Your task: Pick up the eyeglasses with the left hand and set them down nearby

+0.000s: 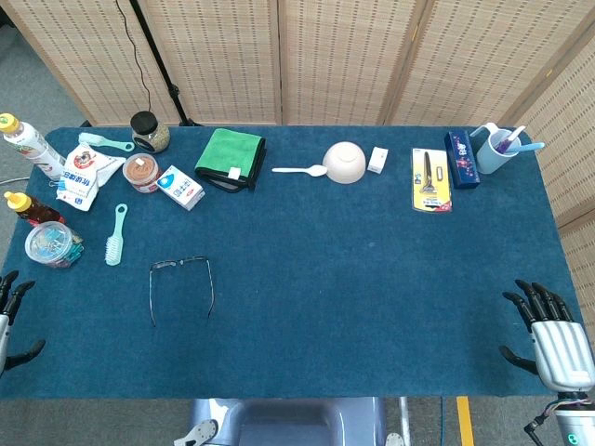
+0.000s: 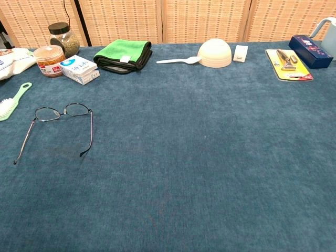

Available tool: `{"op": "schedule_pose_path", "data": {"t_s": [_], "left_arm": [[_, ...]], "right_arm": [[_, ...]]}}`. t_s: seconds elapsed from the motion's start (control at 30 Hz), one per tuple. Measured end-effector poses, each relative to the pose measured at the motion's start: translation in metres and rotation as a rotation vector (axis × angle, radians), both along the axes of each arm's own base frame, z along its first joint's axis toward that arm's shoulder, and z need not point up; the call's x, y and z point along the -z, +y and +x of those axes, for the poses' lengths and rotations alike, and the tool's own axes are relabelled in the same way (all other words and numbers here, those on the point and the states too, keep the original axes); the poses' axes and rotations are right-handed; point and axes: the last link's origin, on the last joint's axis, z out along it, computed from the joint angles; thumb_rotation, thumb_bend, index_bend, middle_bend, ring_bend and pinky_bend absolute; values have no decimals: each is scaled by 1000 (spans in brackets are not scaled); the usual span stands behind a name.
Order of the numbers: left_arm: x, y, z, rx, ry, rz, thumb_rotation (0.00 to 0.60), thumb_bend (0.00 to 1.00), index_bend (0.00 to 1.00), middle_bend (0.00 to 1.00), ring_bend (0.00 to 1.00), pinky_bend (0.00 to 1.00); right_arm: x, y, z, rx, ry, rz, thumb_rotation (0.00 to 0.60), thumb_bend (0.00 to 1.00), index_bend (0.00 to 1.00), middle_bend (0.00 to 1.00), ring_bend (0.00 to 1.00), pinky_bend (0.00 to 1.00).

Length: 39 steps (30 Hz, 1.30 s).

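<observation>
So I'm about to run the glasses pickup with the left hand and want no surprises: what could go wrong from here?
1. The eyeglasses lie flat on the cloth with thin wire arms open toward the robot; fingers may slide over the frame or bend an arm.
2. The left hand waits open at the table's left edge; reaching in, it could brush the green brush or the clip container nearby.

The table (image 2: 210, 173) is wearing a matt, slightly fuzzy blue cloth. The eyeglasses (image 2: 62, 112) are showing thin dark wire frames that look like metal, with clear lenses. The green towel (image 2: 122, 52) is looking soft and napped, the upturned bowl (image 2: 214, 53) smooth and faintly glossy, and the white spoon (image 2: 178, 60) like plastic. The screens (image 1: 344, 56) behind are looking like woven cane.
</observation>
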Motion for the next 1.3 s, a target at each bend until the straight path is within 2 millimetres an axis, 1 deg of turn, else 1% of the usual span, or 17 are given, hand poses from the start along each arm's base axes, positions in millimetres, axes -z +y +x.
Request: {"op": "schedule_pose_path", "data": {"t_s": [0.43,0.73,0.87,1.03,1.3], "left_arm": [[2,2,0,8,4,-10,600,149,156,60,7,0],[2,13,0,23,37,-38,600,150,156,52,3,0],[3,23,1,43,62,-60,600,149,159,40,0,0],[8,41,2,69,104,-116,600,149,184,14,0,0],[22,70,7,113,168,-230,600,149,185,0,0,0]], "right_arm": [[-1,2,0,5,4,-3,600,142,208,113,105,152],[-3,5,-1,12,8,-10,600,143,208,113,105,153],[-4,5,0,13,13,-14,600,143,209,113,105,153],[-6,6,0,18,19,-19,600,143,208,113,106,153],[-10,10,-1,30,26,-32,600,143,208,113,106,153]]}}
